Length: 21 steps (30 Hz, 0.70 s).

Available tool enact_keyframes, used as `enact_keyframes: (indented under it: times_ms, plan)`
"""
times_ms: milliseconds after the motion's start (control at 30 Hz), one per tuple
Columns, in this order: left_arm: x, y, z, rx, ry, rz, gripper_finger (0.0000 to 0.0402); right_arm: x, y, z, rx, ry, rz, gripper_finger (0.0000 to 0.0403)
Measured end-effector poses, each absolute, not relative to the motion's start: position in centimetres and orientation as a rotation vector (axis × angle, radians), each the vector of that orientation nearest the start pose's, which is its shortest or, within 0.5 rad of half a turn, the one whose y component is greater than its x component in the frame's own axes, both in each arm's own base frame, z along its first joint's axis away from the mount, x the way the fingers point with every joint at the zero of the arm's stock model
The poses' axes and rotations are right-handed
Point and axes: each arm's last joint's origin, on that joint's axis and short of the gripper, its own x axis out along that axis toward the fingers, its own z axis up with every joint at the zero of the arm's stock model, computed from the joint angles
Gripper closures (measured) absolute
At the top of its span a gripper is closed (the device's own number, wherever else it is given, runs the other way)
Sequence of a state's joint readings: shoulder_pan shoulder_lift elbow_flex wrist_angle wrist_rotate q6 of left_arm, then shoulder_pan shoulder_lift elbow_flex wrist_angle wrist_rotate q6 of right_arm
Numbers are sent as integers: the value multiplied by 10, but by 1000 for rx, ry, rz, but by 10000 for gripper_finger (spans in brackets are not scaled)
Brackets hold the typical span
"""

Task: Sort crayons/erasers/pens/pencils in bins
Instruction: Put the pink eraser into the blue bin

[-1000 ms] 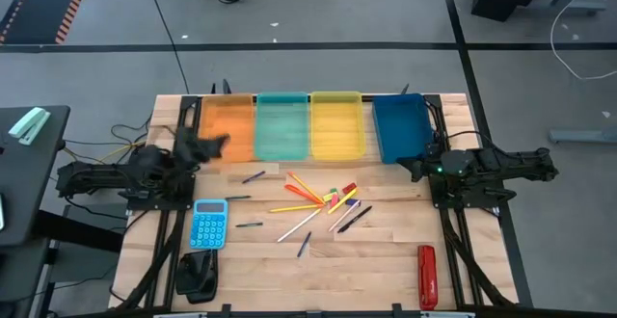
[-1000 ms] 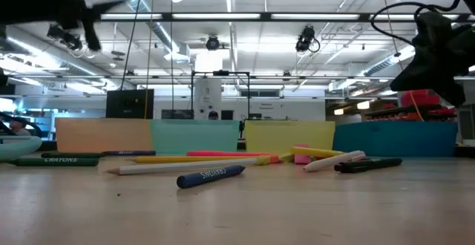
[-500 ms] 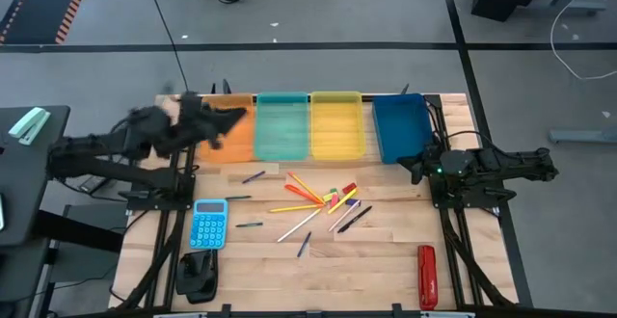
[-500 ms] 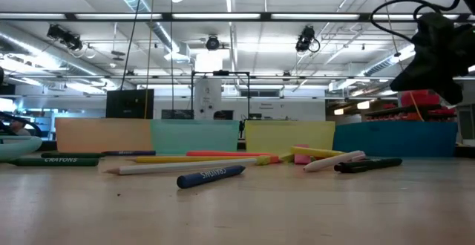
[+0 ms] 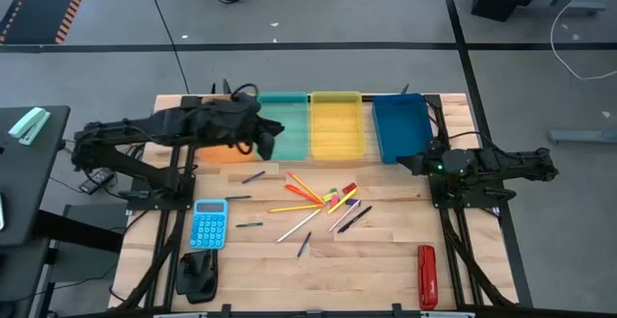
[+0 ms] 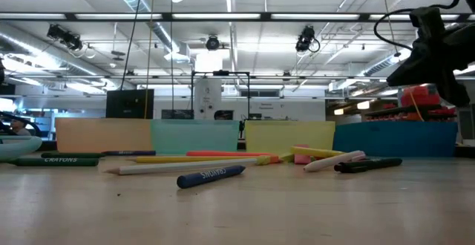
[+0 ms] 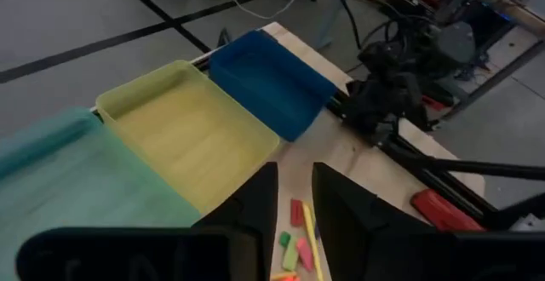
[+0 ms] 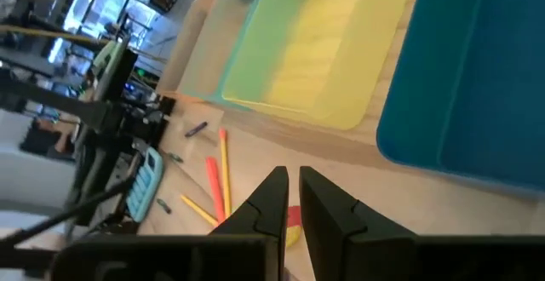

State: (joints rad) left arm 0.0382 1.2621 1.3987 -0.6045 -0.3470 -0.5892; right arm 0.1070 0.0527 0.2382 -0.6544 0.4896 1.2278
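Note:
Pencils, pens, crayons and small erasers lie scattered flat on the wooden table [image 5: 323, 202], also seen in the low view [image 6: 223, 159]. Four bins stand in a row at the far edge: orange [image 5: 224, 149], teal [image 5: 289, 116], yellow [image 5: 337, 125] and dark blue [image 5: 400, 125]. My left gripper [image 5: 268, 143] hovers above the teal bin's near end, fingers a small gap apart [image 7: 294, 174], holding nothing. My right gripper [image 5: 407, 166] waits off the dark blue bin's near corner, fingers almost together [image 8: 291, 174], holding nothing.
A light-blue calculator [image 5: 209, 224] and a black object [image 5: 198, 275] lie near the table's left edge. A large red oblong tool [image 5: 427, 277] lies at the near right. Bare wood stretches along the near edge. My left arm covers much of the orange bin.
My left arm has risen from the table's left edge and swung toward the right, passing over the orange bin until its gripper hangs above the teal bin's near end. The scattered items have stayed where they were.

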Motion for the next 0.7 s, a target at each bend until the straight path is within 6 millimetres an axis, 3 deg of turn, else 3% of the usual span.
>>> enact_keyframes:
  times_ms: [200,367,533,700]
  plan:
    - [287,22,388,-496,371,489,318,70,-6,179,1183,125,-608,363]
    - [294,22,374,-327,491,458,315,71,-6,180,1236,95,-622,363]
    - [280,22,359,-179,729,452,320,75,-9,194,1488,-214,-629,363]
    - [264,19,349,-155,911,468,319,87,-11,231,1421,-544,-492,363]
